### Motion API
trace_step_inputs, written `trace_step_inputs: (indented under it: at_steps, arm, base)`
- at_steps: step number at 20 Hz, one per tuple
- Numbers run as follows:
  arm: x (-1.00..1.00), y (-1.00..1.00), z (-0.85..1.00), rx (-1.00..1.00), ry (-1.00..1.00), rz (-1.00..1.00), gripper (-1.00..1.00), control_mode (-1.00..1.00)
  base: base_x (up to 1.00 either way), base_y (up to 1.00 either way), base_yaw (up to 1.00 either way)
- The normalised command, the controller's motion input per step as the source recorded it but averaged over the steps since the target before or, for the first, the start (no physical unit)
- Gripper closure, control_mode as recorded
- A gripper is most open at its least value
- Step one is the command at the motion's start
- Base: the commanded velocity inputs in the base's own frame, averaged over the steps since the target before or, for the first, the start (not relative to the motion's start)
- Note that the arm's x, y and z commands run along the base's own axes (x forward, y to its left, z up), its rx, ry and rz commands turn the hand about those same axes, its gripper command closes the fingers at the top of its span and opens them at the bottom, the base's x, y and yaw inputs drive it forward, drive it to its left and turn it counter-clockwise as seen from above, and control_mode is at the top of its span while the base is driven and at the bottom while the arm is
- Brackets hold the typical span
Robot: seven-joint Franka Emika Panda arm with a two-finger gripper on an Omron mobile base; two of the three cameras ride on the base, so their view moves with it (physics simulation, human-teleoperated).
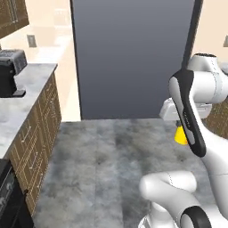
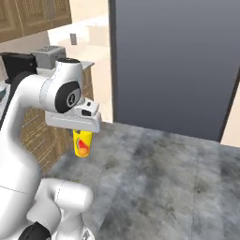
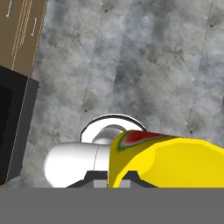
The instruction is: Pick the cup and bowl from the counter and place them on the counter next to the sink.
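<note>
The small yellow cup (image 2: 83, 144) with its red-orange mark hangs above the grey floor, held from above under the white hand. My gripper (image 2: 83, 137) is shut on it. In the left base view the cup (image 1: 181, 135) peeks out behind my forearm. The hand view has the cup (image 3: 175, 161) large at the lower right, between the fingertips of the gripper (image 3: 113, 180), with the floor far below. The marble counter (image 1: 29, 87) over wooden cabinets runs along the left, well apart from the cup. The sink and the bowl are out of view.
A tall dark grey door panel (image 1: 129, 58) stands straight ahead. A black coffee machine (image 1: 9, 73) sits on the counter, and a black stove (image 1: 6, 196) is at the lower left. Grey stone floor (image 1: 102, 151) spreads between them.
</note>
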Motion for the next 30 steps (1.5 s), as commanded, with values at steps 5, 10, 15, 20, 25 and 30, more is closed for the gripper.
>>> trace_step_inputs:
  at_steps: [5,10,15,20,25,30]
  arm:
    - [0.0,0.0,0.0,0.0,0.0,0.0,1.0,1.0]
    - [0.0,0.0,0.0,0.0,0.0,0.0,1.0,1.0]
    - [0.0,0.0,0.0,0.0,0.0,0.0,1.0,1.0]
    - [0.0,0.0,0.0,0.0,0.0,0.0,1.0,1.0]
    - [0.0,0.0,0.0,0.0,0.0,0.0,1.0,1.0]
    - [0.0,0.0,0.0,0.0,0.0,0.0,1.0,1.0]
  base:
    - [-0.25,0.0,-0.59]
    - [-0.21,0.0,-0.56]
    - [0.01,0.0,-0.54]
    - [0.25,0.0,-0.53]
    - [0.61,0.16,-0.51]
    - [0.6,0.21,-0.25]
